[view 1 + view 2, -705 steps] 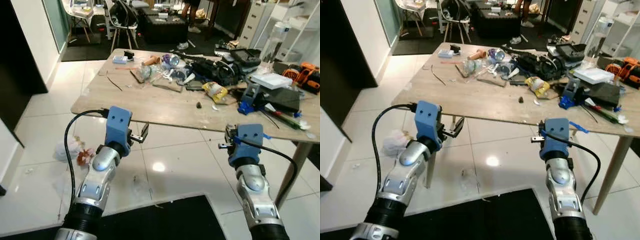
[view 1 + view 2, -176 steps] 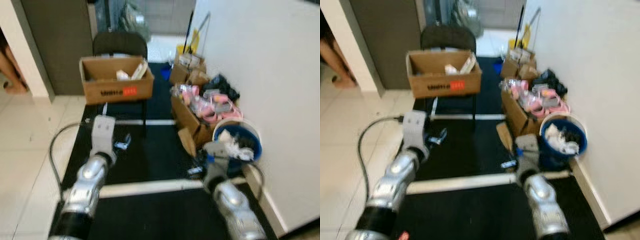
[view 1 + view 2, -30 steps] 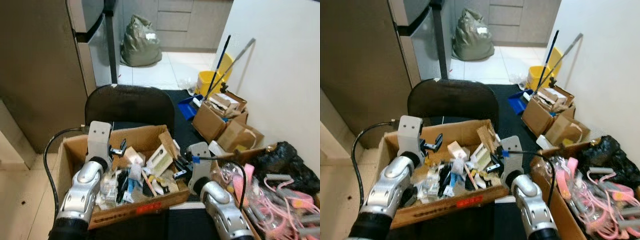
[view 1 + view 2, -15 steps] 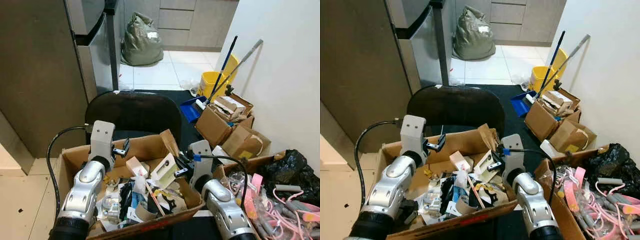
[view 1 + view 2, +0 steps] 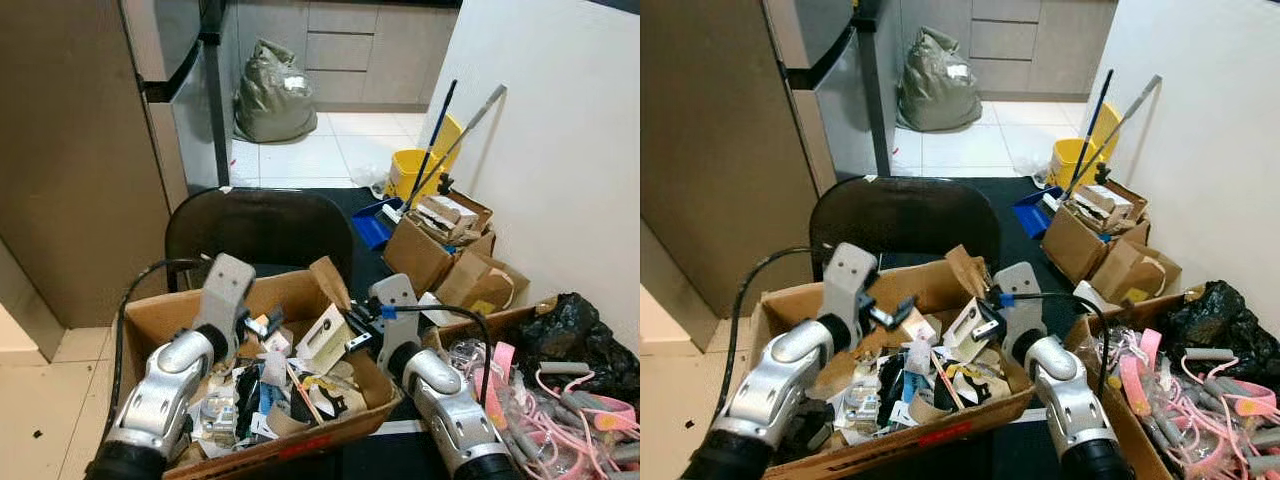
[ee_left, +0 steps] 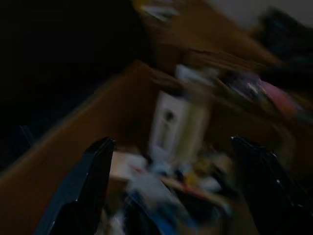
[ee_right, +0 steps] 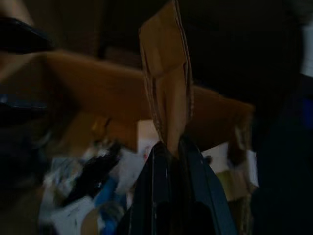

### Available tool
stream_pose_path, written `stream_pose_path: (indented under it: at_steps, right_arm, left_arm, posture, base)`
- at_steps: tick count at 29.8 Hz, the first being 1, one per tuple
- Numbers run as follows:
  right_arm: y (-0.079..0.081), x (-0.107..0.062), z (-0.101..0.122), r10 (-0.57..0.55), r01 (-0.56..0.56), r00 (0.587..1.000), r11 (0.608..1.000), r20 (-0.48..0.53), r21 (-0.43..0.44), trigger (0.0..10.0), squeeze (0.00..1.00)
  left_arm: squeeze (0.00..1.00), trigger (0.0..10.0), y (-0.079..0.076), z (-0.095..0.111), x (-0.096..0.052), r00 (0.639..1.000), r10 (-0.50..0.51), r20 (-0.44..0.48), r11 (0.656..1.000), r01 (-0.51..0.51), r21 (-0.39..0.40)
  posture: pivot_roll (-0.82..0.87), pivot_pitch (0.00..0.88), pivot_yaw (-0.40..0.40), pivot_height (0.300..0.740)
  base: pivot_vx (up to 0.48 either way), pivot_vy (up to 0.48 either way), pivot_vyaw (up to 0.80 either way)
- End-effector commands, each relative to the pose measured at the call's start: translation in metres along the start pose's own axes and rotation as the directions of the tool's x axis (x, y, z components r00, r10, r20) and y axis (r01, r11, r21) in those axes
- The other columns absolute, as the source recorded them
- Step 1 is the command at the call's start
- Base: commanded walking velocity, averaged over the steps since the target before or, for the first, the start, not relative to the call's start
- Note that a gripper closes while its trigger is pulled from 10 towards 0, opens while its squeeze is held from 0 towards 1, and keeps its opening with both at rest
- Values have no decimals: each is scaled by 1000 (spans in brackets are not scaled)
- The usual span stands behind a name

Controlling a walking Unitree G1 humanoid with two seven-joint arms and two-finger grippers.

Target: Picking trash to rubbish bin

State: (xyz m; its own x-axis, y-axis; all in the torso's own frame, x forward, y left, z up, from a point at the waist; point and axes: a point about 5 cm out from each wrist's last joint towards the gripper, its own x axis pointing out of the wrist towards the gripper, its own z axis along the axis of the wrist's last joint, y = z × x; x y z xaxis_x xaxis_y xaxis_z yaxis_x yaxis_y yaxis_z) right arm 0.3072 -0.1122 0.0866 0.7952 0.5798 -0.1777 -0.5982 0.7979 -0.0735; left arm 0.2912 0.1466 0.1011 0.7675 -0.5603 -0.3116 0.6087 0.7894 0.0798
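The cardboard box (image 5: 150, 322), serving as rubbish bin, sat on a black chair (image 5: 260, 225), full of mixed rubbish. The left gripper (image 5: 268, 322) hovered over it, fingers apart and empty. The right gripper (image 7: 168, 147) was closed on a loose piece of cardboard: stiff, light, probably easy to bend.

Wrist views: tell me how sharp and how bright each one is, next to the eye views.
Left wrist view: dark and motion-blurred, though the left gripper shows open over the cardboard box. Right wrist view: dim but sharper, the right gripper closed on a loose piece of cardboard. Eye views: evenly lit and sharp.
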Motion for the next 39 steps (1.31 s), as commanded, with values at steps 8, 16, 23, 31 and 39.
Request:
stream_pose_path:
  at_steps: [8, 16, 23, 31, 39]
  right_arm:
    - [24, 24, 4, 216, -223, 974, 966, -71, -130, 10000, 0]
    - [30, 40, 8, 201, -213, 975, 965, -90, -152, 10000, 0]
    - [29, 46, 13, 185, -194, 980, 971, -72, -139, 10000, 0]
    - [35, 51, 16, 231, -234, 972, 968, -51, -89, 10000, 404]
    - [27, 51, 25, 147, -146, 989, 989, 26, -34, 10000, 0]
  left_arm:
    - [0, 10000, -3, -10, -14, 984, -124, -127, 992, 122, -22]
    - [0, 10000, -5, -5, -11, 983, -141, -119, 990, 139, -28]
    - [0, 10000, -6, -3, -9, 977, -159, -143, 987, 157, -24]
    - [0, 10000, -4, -7, -12, 978, -127, -163, 992, 122, -40]
    - [0, 10000, 0, -6, -12, 978, -114, -173, 993, 110, -35]
  posture:
    - [-35, 51, -49, 740]
    - [-66, 55, -39, 740]
    - [-75, 64, -26, 740]
    - [-69, 70, -38, 740]
    - [-54, 69, -22, 740]
  base:
    - [0, 0, 0]
    - [0, 0, 0]
    - [0, 0, 0]
    - [0, 0, 0]
    - [0, 0, 0]
